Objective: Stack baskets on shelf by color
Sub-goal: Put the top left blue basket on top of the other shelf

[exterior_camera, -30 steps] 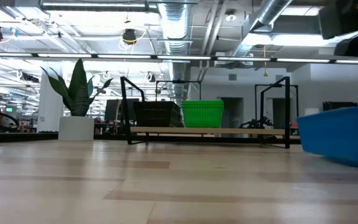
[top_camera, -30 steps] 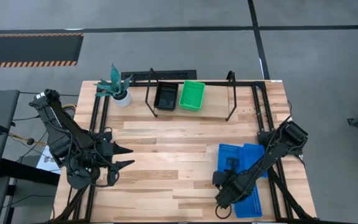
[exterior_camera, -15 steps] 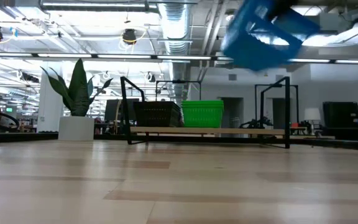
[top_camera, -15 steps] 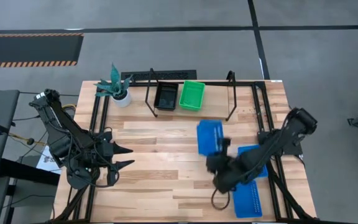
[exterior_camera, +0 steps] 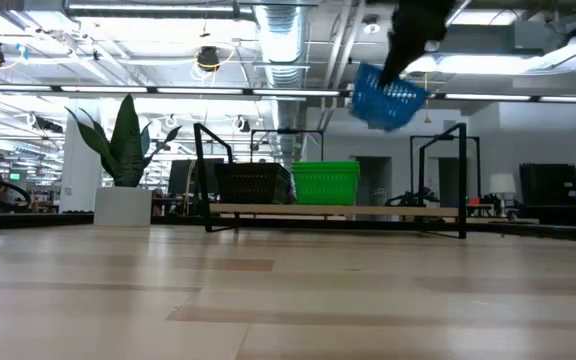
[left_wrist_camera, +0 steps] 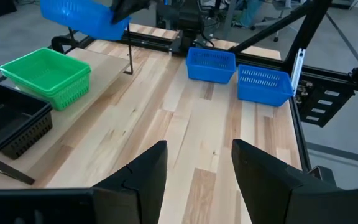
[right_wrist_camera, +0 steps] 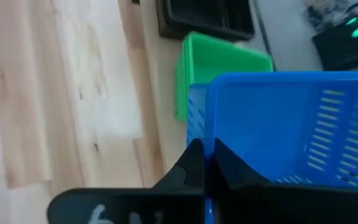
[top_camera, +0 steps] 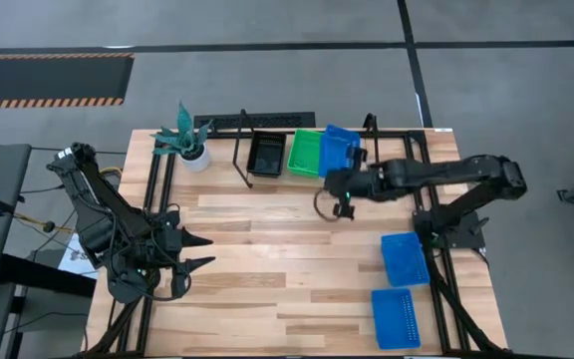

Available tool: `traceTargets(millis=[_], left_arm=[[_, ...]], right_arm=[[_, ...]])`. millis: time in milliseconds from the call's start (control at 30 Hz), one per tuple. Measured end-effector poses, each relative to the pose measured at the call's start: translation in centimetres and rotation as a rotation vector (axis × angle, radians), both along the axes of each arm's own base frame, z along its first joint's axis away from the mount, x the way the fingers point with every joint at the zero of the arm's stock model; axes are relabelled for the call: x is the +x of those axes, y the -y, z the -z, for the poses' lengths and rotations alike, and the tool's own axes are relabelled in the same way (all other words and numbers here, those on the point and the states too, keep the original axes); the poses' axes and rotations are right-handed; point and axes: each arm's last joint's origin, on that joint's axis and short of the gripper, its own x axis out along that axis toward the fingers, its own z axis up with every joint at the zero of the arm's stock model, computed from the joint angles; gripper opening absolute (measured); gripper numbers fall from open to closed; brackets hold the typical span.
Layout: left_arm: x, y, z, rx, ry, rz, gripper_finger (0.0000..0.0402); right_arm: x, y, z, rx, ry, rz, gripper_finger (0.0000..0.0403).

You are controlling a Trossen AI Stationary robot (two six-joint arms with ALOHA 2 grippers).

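My right gripper (top_camera: 350,172) is shut on a blue basket (top_camera: 340,149) in the air over the shelf (top_camera: 277,182), just right of the green baskets (top_camera: 306,153). The low view shows this basket (exterior_camera: 386,98) tilted, high above the board. Black baskets (top_camera: 266,154) sit left of the green ones on the shelf board. Two more blue baskets (top_camera: 404,257) (top_camera: 392,317) rest flat on the table near its right edge. My left gripper (top_camera: 203,251) is open above the table's near left part. My right gripper pinches one wall of the blue basket at its rim (right_wrist_camera: 207,134), on the basket's near end. One finger (right_wrist_camera: 229,168) is inside the basket and one finger (right_wrist_camera: 190,167) is outside. The fingers come from the table's near right side. The basket is lifted clear and tilted.
A potted plant (top_camera: 189,143) stands at the table's far left, beside the shelf. The shelf's black rod frames (exterior_camera: 204,175) (exterior_camera: 462,178) rise at both ends of the board. Bare wood lies between the two arms (top_camera: 277,259).
My right gripper has lifted one blue basket off the table's near right part and carried it up and toward the far edge, to a place over the shelf beside the green baskets. The other two blue baskets have stayed on the table.
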Motion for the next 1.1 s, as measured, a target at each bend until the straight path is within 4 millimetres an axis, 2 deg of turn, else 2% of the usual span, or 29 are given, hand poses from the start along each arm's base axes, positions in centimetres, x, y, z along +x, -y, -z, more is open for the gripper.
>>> traceTargets(millis=[167, 433, 633, 1100], left_arm=[[0.0, 0.0, 0.0, 0.002, -0.002, 0.0, 0.0169], [0.0, -0.1, 0.1, 0.007, -0.005, -0.001, 0.0169], [0.0, 0.0, 0.1, -0.002, -0.015, 0.011, 0.0169], [-0.1, -0.1, 0.1, 0.004, -0.021, 0.011, 0.0169]], right_arm=[[-0.9, 3.3, 2.5, 0.028, -0.066, 0.044, 0.001], [-0.8, 6.7, 4.9, 0.101, -0.089, 0.077, 0.0011], [-0.6, 8.1, 6.0, 0.158, -0.124, 0.093, 0.0014], [0.5, 9.5, 9.7, 0.239, -0.279, 0.111, 0.0028]])
